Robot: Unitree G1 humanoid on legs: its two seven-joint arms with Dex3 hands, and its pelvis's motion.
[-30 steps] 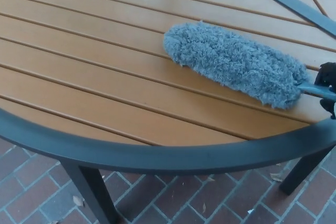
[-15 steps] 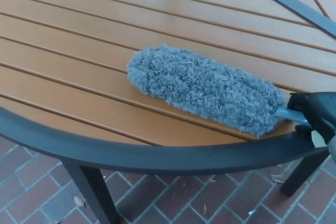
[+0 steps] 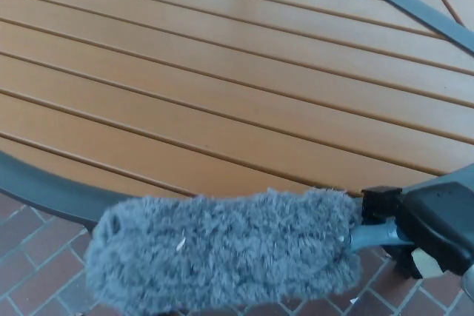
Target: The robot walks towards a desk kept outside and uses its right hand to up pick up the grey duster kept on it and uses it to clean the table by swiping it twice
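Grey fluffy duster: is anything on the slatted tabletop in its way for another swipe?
Nothing visible. The grey fluffy duster, held in the right hand, hangs over the table's near dark rim; the orange wooden slats beyond it are bare.

Round outdoor table (image 3: 222, 101) of orange-brown wooden slats, filling most of the frame from upper left to right edge. Dark grey metal rim (image 3: 44, 186) curving along lower left, hidden further right. Dark grey metal bar (image 3: 404, 1) crossing the slats diagonally at upper right. Nothing seen lying flat on the slats. Reddish brick paving (image 3: 29, 257) showing at lower left beneath the rim.
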